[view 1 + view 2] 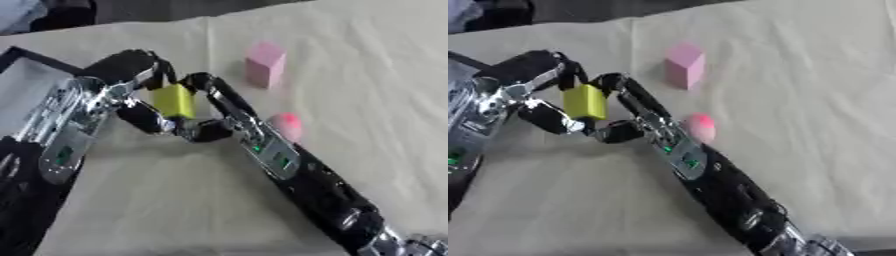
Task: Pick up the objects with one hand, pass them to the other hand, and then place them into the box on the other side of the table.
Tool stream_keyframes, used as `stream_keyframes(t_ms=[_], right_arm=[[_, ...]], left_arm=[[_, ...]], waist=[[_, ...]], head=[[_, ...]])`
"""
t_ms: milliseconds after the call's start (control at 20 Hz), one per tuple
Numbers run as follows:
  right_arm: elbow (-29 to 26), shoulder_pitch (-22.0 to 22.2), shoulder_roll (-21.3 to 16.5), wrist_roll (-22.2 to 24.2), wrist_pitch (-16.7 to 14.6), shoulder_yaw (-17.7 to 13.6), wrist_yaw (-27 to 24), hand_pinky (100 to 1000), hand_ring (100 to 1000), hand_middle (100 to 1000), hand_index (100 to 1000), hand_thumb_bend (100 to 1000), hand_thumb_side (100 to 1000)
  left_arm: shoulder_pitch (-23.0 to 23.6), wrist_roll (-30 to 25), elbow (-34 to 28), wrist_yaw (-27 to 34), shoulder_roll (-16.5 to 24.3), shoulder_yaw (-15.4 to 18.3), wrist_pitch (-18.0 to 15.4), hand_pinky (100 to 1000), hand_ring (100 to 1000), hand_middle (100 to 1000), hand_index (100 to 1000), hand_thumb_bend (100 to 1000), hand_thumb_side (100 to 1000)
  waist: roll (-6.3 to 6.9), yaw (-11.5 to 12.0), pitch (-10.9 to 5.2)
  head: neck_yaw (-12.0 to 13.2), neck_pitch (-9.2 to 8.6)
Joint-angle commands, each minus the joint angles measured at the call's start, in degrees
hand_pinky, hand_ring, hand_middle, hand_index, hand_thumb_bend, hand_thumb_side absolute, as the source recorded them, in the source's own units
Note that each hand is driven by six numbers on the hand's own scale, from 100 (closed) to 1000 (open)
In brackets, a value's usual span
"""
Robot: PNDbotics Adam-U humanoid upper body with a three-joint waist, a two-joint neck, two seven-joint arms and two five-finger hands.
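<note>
Left hand: I see my left hand coming in from the left side, its fingers curled around the yellow block from above and from the left.
Right hand: my right hand reaches up from the lower right and meets the same block; its fingers bend against the right side and under it.
Yellow block: it is held up between both hands, above the table.
Other things: a pink block stands upright further away; a pink round thing lies just beside my right wrist.
Hard to see: which hand really carries the block, I cannot tell. The dark frame at the far left is cut off.
</note>
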Motion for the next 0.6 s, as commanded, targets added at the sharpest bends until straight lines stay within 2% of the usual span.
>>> stream_keyframes(t_ms=[50, 150, 600], right_arm=[[-0.89, -0.38, 0.07, -0.38, 0.38, 0.27, 0.89, 811, 544, 518, 675, 475, 100], [-1.05, -0.41, 0.02, -0.74, 0.38, 0.25, 1.50, 815, 554, 531, 688, 540, 100], [-0.70, -0.56, -0.03, -1.16, 1.08, 0.12, 5.15, 838, 625, 616, 774, 657, 100]], left_arm=[[-0.94, -0.70, -2.64, -1.09, 0.95, 0.20, -0.11, 655, 558, 437, 435, 333, 100], [-0.88, -1.14, -3.17, -1.68, 1.02, 0.24, 0.01, 650, 554, 431, 429, 344, 100], [-0.59, -2.69, -4.49, -3.64, 1.16, 0.49, 1.30, 634, 538, 411, 410, 381, 100]], waist=[[0.41, 0.04, -1.87], [0.35, 0.06, -1.87], [0.13, 0.17, -1.92]], head=[[-0.02, -0.09], [0.04, -0.09], [0.17, -0.09]])
